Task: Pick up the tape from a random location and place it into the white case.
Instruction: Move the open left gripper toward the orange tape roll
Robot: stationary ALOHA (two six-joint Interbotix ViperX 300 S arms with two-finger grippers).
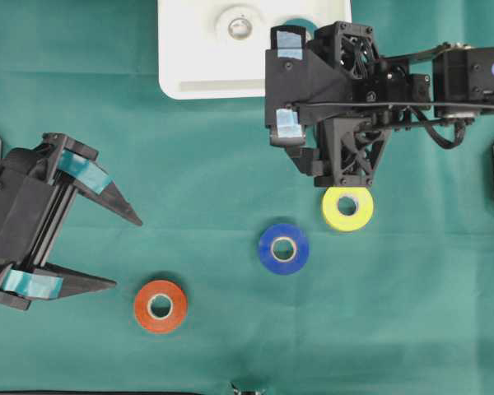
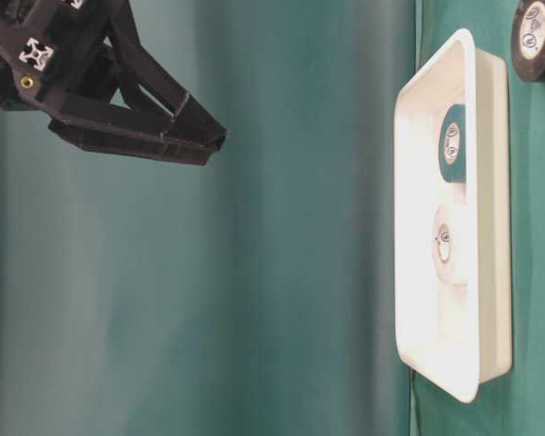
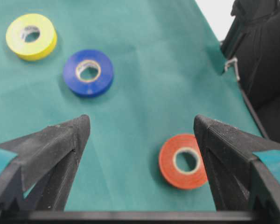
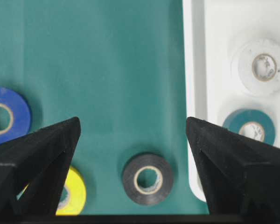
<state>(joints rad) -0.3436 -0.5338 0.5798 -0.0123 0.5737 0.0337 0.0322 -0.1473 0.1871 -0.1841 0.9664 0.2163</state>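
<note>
Two rolls already in white case [image 1: 189, 78]: white roll [image 1: 240, 25], teal roll [image 4: 250, 128], suggesting case is drop point. Four loose on green cloth [image 1: 189, 181]: orange tape [image 1: 160, 306], blue tape [image 1: 283, 248], yellow tape [image 1: 347, 208], black tape [image 4: 147, 179] under right arm. Left gripper [image 1: 119, 251] spread wide, empty, aimed at orange tape just beyond its tips, likely next pick. Right gripper [image 4: 130, 140] also wide, empty, parked beside case, straddling black tape from above.
</note>
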